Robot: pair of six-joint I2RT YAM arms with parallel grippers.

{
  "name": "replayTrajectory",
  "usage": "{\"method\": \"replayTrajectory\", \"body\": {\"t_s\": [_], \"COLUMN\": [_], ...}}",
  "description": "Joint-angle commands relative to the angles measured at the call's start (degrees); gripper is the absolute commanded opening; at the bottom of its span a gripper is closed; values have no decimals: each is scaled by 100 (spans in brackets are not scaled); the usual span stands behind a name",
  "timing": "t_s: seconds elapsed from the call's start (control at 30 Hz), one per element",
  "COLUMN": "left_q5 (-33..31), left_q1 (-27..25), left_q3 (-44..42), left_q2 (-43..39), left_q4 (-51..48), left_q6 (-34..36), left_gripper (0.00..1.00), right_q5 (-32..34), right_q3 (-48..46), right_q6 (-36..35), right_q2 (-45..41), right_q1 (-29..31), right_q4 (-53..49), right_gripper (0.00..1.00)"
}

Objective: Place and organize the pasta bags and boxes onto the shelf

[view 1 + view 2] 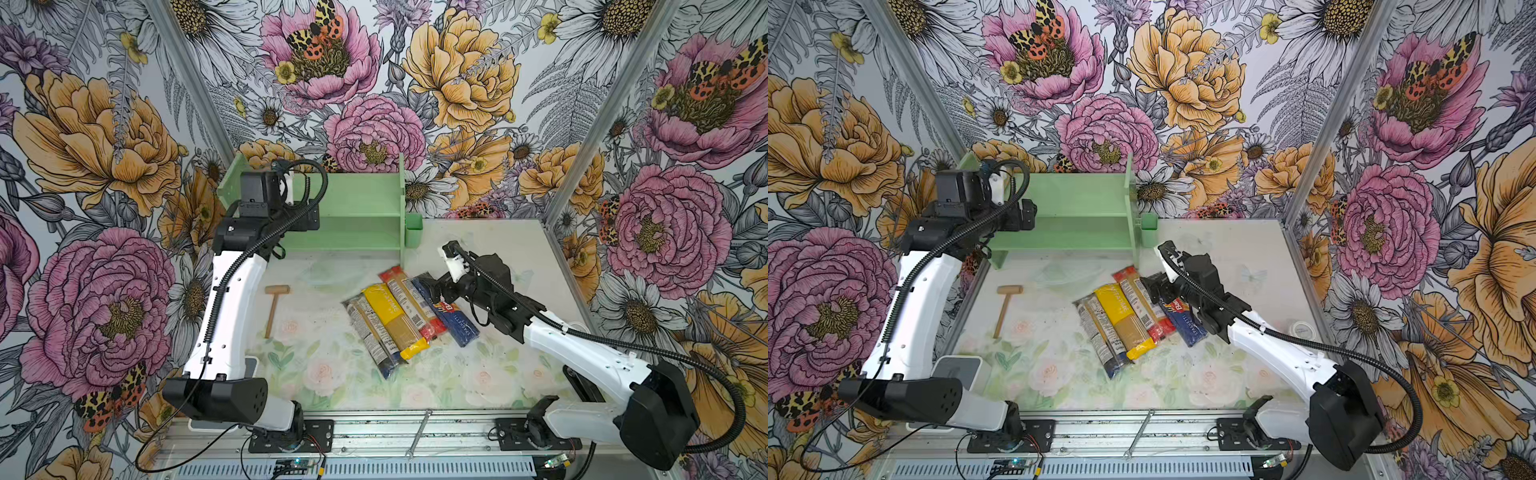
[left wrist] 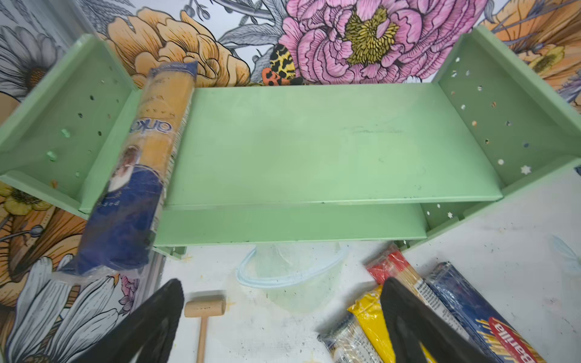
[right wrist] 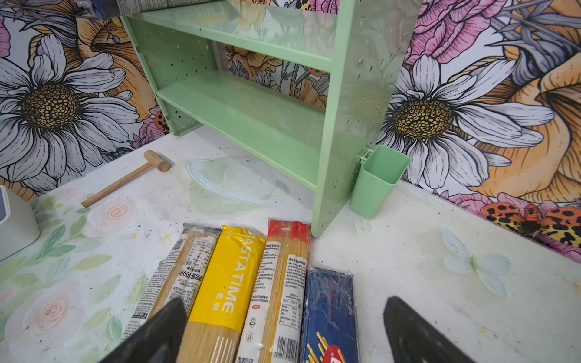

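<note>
White flower-printed table (image 1: 478, 374), loud floral walls (image 1: 104, 124). A blue-ended spaghetti bag (image 2: 151, 151) lies atop the green shelf (image 2: 314, 141), far left; four packs (image 1: 390, 320) lie mid-table. Left gripper (image 2: 281, 283) and right gripper (image 3: 284, 301) both gape, empty.

The white-shelled left arm (image 1: 226, 316) and white-shelled right arm (image 1: 582, 353) have smooth plastic links dotted with small dark screw holes, joined by bulky matte black joint housings (image 1: 232, 399), one pierced with a cluster of round holes. A black corrugated cable conduit (image 1: 220, 286) runs along each arm. Black metal base plates (image 1: 291, 434) show screws and thin red and black wires. The left gripper (image 2: 282, 283) and right gripper (image 3: 284, 299) have matte black tapered fingers (image 2: 151, 323).
</note>
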Motion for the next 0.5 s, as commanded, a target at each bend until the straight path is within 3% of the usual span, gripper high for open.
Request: {"method": "replayTrajectory", "body": {"t_s": [0.0, 0.47], "left_q5": [-2, -119], "left_q1": [-185, -738], "left_q3": [-391, -1899], "left_q2": [-184, -600], "left_q4": [71, 79], "left_q6": [-406, -1132], "left_gripper": [99, 99], "right_q5": [56, 458], "right_q3": [-111, -413], "right_q6": [59, -475], "right_q2": [-162, -31], "right_q1": [3, 567], "right_q4": [-210, -322], "right_gripper": [99, 99]}}
